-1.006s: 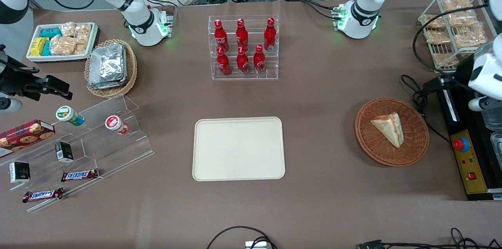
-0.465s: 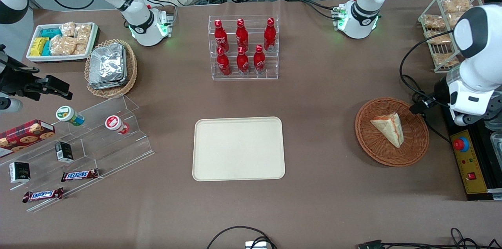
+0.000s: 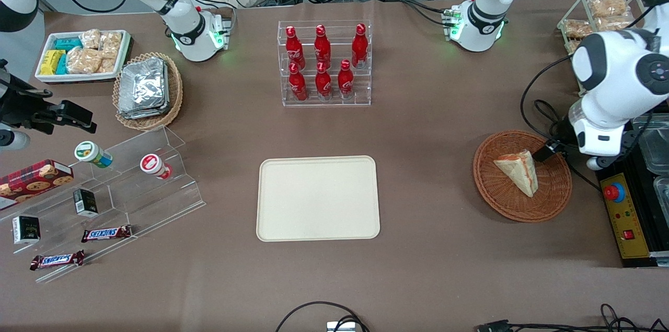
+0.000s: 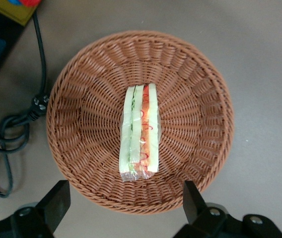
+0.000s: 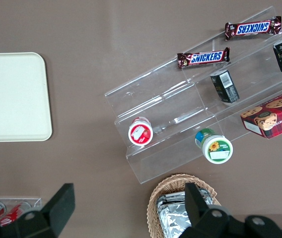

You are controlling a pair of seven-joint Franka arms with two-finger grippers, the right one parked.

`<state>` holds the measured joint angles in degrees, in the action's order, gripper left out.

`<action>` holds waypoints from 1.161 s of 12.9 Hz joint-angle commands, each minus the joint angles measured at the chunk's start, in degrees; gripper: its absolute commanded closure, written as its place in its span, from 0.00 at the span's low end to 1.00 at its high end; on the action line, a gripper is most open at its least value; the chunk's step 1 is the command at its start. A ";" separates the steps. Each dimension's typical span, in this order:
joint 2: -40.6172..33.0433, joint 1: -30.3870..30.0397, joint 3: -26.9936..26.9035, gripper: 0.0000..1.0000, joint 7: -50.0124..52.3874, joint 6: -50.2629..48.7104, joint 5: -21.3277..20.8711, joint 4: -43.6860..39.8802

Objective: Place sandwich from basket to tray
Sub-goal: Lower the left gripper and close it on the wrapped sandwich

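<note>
Wicker basket with the sandwich lying in it; the end effector is held above, fingers spread wide. Tray is shown bare.

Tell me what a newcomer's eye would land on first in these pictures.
First, the sandwich lying in the basket toward the working arm's end of the table, with the gripper open above the basket's rim. Next, the bare tray at the table's middle, and the rack of red bottles farther from the front camera than the tray.
</note>
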<state>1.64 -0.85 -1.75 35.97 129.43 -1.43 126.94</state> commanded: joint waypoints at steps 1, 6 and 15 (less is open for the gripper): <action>0.55 -0.11 0.26 0.00 2.70 5.90 -0.33 3.65; 3.36 -0.11 0.26 0.00 3.41 15.67 -0.33 8.23; 8.98 -0.11 0.17 0.00 4.46 24.02 -0.24 9.20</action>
<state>9.63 -0.85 -1.74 39.32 150.98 -1.42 135.53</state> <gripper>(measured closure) 0.000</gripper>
